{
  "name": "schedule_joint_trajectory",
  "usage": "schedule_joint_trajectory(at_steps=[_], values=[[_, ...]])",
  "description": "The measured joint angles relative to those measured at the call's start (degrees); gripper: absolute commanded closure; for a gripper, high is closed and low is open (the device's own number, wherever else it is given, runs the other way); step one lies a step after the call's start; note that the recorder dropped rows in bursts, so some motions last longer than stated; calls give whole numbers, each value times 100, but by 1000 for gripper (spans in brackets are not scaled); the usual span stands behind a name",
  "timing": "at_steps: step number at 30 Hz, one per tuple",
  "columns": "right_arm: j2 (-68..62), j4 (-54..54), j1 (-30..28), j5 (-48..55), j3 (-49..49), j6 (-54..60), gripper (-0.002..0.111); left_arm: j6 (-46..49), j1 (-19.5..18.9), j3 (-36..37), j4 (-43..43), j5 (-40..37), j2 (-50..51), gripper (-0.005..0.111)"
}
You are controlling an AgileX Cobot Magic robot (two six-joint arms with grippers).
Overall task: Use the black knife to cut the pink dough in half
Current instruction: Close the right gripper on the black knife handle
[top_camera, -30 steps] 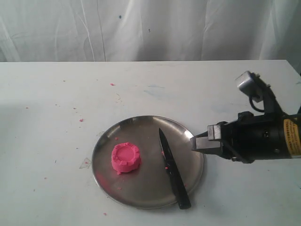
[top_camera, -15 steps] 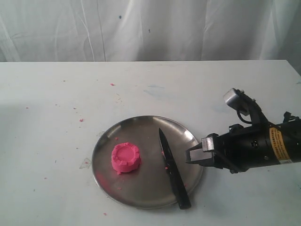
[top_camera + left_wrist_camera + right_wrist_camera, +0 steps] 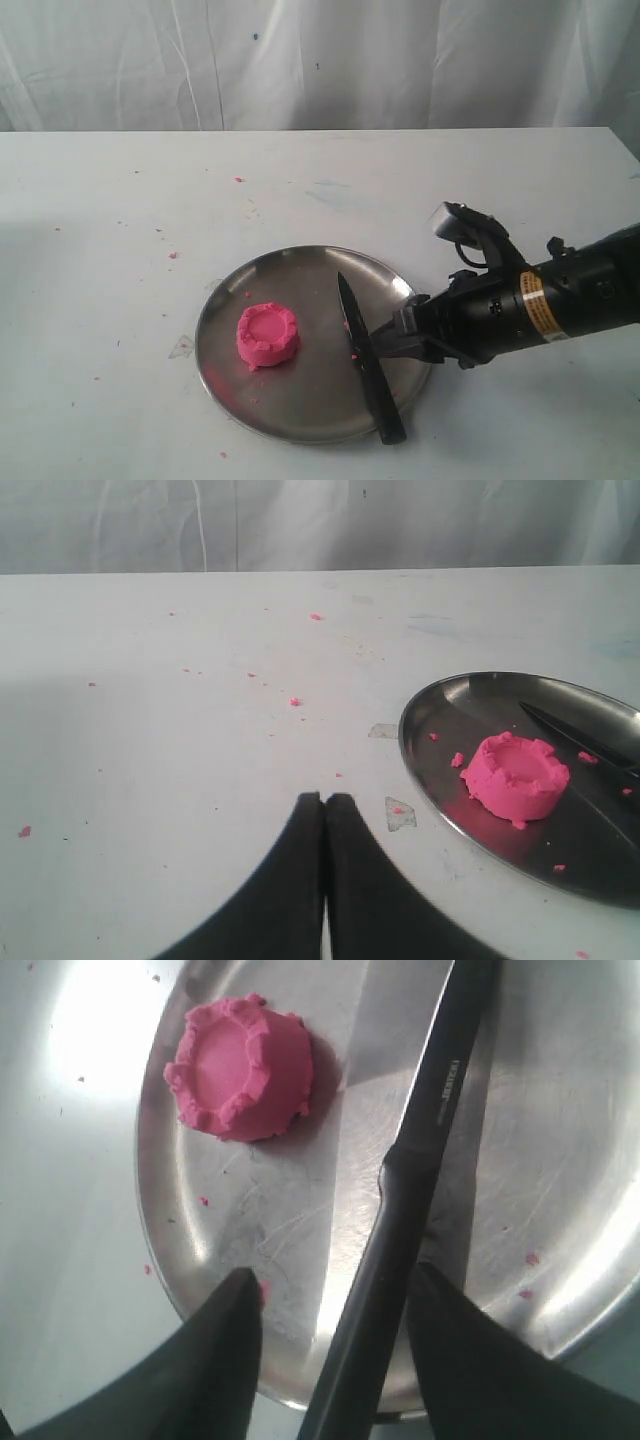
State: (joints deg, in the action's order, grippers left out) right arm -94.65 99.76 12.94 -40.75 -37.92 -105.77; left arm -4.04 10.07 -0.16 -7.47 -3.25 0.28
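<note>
Dough is a single round puck with a dented top and ragged rim, uncut, on the left half of the plate; the knife lies apart from it, right of centre. Desk: white surface in front of a white curtain. Right arm: black, reaching in low from the right edge over the plate's right rim. Plate: round, steel, near the front of the desk, carrying both task items. Knife: all black, flat on the plate, its tip toward the far side and its handle end overhanging the near rim. Right fingers: part open, holding nothing; the wrist view shows them standing either side of the knife handle, with the dough beyond on the plate; whether they touch the handle cannot be told. Left fingers: pressed together with nothing between them, over bare desk beside the plate, the dough near and the knife blade behind it. Crumbs: tiny pink specks scattered over the desk and plate.
</note>
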Motion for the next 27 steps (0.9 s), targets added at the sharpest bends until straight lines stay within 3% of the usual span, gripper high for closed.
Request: schedule_joint_trajectory(at_steps=[27], values=[[-1042,-24,436,148,-312,196,64,0,0,0,0,0,0,107]])
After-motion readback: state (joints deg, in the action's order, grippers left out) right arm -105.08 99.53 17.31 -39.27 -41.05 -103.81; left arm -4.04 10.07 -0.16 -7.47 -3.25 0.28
